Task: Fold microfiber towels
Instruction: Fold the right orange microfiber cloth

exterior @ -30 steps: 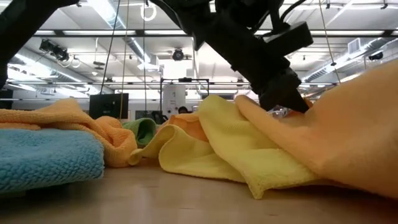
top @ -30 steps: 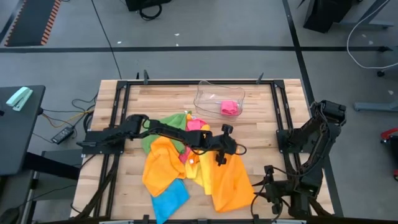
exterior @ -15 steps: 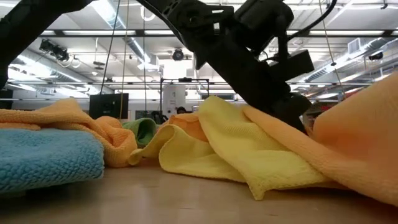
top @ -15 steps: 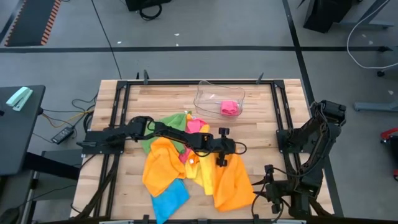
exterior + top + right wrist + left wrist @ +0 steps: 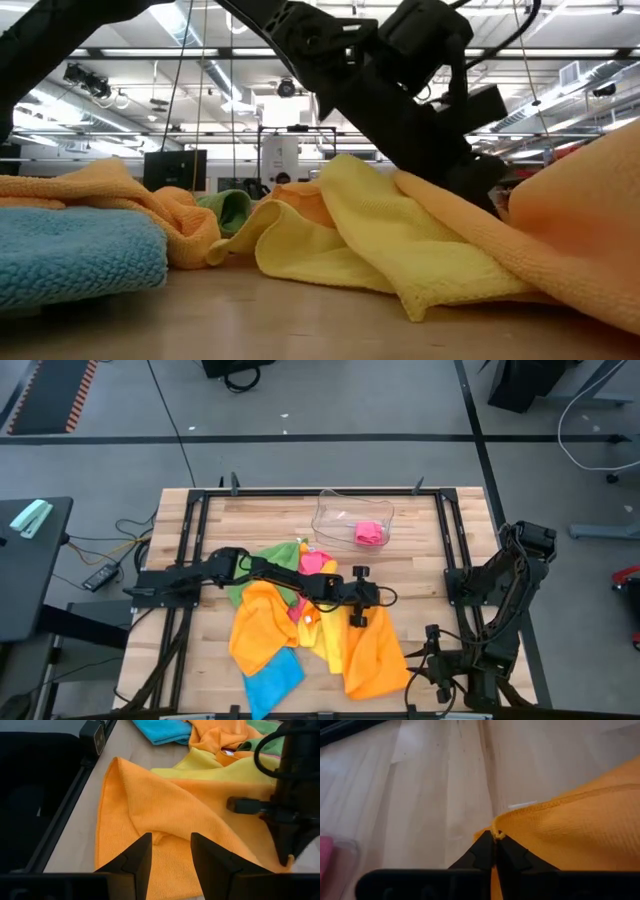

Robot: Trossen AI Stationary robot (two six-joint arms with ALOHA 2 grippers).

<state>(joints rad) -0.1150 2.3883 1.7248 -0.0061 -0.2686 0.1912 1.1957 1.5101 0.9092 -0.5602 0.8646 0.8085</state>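
Several microfiber towels lie in a heap on the wooden table: a large orange one (image 5: 375, 652), a yellow one (image 5: 325, 632), a second orange one (image 5: 258, 628), a blue one (image 5: 272, 680), a green one (image 5: 250, 572) and a pink one (image 5: 318, 560). My left gripper (image 5: 360, 608) reaches in from the table's left and is shut on the large orange towel (image 5: 580, 830); it also shows in the low view (image 5: 478, 185). My right gripper (image 5: 167, 865) is open and empty near the table's right edge, facing the same towel (image 5: 165, 815). My left gripper pinches a hemmed corner (image 5: 496, 834) of the large orange towel between its two fingertips, at the towel's far end. The fingers slant down from the table's left. The corner is held a little above the table, and the rest of the towel (image 5: 378, 660) lies slack on the wood.
A clear plastic tray (image 5: 335, 510) with a folded pink towel (image 5: 370, 533) stands at the far middle. Black frame rails (image 5: 450, 550) run along the table's sides. Bare wood (image 5: 435, 795) shows beyond the held corner.
My left gripper has gone down and slightly toward the near edge, staying shut on the orange towel's corner. The raised part of the towel has sunk with it and lies lower over the yellow towel.
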